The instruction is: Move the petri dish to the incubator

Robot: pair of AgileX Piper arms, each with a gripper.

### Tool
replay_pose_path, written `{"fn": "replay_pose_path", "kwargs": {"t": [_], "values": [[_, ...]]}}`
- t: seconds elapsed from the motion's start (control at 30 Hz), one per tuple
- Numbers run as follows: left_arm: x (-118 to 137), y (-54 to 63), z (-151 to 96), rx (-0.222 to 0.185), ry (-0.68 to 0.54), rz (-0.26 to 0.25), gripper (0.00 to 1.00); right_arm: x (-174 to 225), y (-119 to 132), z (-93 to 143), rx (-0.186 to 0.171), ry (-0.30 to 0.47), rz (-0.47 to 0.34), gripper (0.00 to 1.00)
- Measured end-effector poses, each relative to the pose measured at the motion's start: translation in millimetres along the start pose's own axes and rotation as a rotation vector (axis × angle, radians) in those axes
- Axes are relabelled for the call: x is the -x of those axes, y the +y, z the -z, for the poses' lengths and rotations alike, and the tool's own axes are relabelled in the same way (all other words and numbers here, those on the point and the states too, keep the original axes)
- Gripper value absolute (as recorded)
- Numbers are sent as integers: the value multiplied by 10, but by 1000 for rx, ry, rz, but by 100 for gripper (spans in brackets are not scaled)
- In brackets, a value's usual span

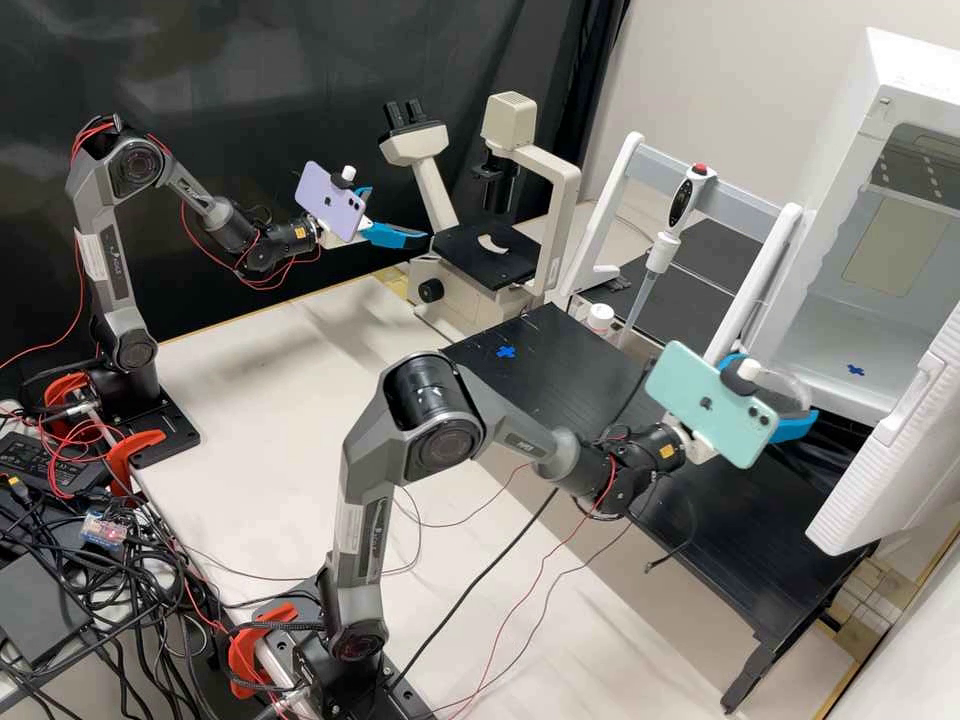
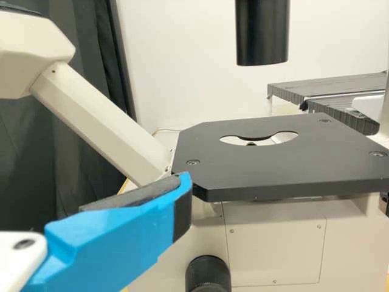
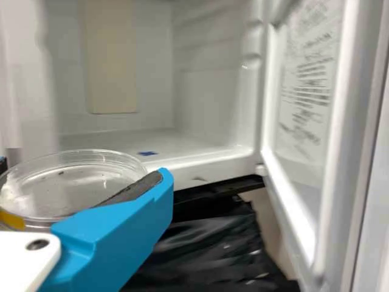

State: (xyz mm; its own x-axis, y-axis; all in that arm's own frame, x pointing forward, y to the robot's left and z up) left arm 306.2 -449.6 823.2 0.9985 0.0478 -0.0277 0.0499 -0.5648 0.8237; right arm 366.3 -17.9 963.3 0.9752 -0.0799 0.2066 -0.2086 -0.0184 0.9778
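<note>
When counted outward from the right gripper (image 1: 787, 392): pinching the petri dish (image 3: 79, 176), roughly level, just outside the open incubator (image 3: 213, 103); nearer to it than the left gripper (image 1: 398, 214), spread beside the microscope (image 1: 512, 120); probably needing a level advance over the sill (image 3: 213, 167).

High view: fixed camera off the arms, widest and farthest back; faces forward and down over the surface (image 1: 250, 370) at a middling slant. Left wrist view: from the left arm (image 1: 110, 260), close to the microscope (image 1: 490, 265); looks across its stage (image 2: 279, 170), slightly downward. Right wrist view: from the right arm (image 1: 410, 430), near the incubator (image 1: 855, 305); faces into it, beside the open door (image 1: 885, 460). High and left wrist views share the stage; high and right wrist views share the incubator's interior, blue mark (image 1: 856, 370) and door.
</note>
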Motion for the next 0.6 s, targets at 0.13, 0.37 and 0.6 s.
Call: {"fn": "replay_pose_path", "kwargs": {"t": [0.13, 0.37, 0.6], "values": [[0, 0, 0, 0, 0, 0, 100, -350, 113, -58, -14, -64, -18, 0], [0, 0, 0, 0, 0, 0, 100, -948, 176, -89, -15, -133, -10, 0], [0, 0, 0, 0, 0, 0, 100, -1355, 89, -33, -10, -167, 26, 0]]}}
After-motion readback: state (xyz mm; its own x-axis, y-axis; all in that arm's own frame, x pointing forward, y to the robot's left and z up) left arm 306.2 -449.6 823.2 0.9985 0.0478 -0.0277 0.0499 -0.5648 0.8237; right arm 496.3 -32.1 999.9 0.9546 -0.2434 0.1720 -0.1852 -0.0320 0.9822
